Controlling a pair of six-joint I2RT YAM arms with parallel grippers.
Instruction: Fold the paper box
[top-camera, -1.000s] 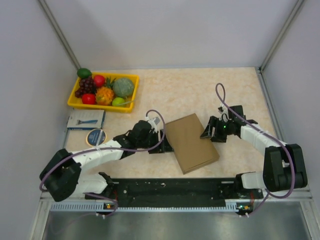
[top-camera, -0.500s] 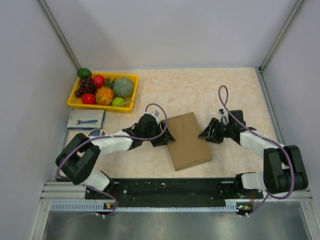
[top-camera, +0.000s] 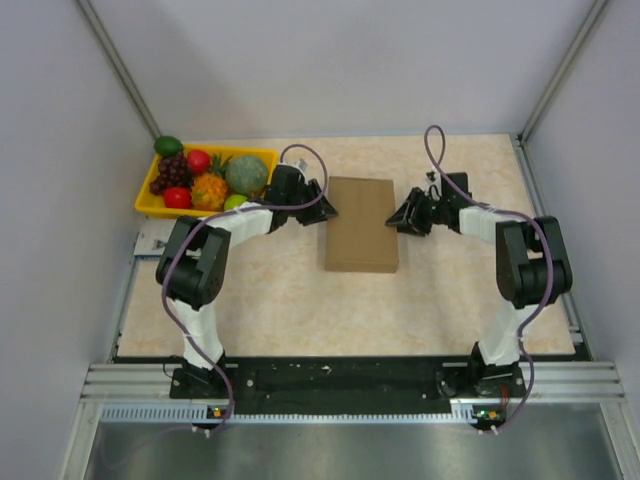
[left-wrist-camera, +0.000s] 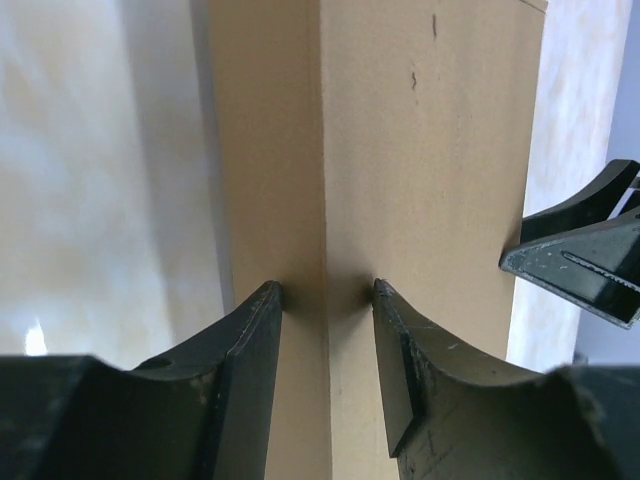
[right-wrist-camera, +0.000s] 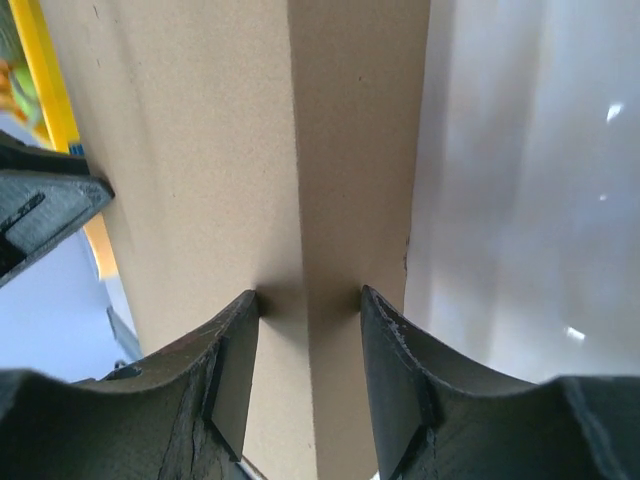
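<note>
The paper box (top-camera: 360, 222) is a closed, flat brown cardboard box lying square on the table at the far middle. My left gripper (top-camera: 328, 208) is open, with its fingertips pressed against the box's left side. My right gripper (top-camera: 397, 218) is open, with its fingertips pressed against the box's right side. In the left wrist view the gripper (left-wrist-camera: 325, 290) has its fingers spread either side of the box's corner edge (left-wrist-camera: 420, 150), and the right gripper (left-wrist-camera: 590, 250) shows beyond it. The right wrist view shows the same: its gripper (right-wrist-camera: 310, 295) is against the box (right-wrist-camera: 200, 150).
A yellow fruit tray (top-camera: 207, 183) stands at the far left, close behind my left arm, and its rim shows in the right wrist view (right-wrist-camera: 55, 90). A blue-white packet (top-camera: 148, 238) lies by the left wall, partly hidden. Walls close in the table on three sides.
The box has slid from the near middle towards the far middle and turned square. Both arms have stretched out with it, one at each side.
</note>
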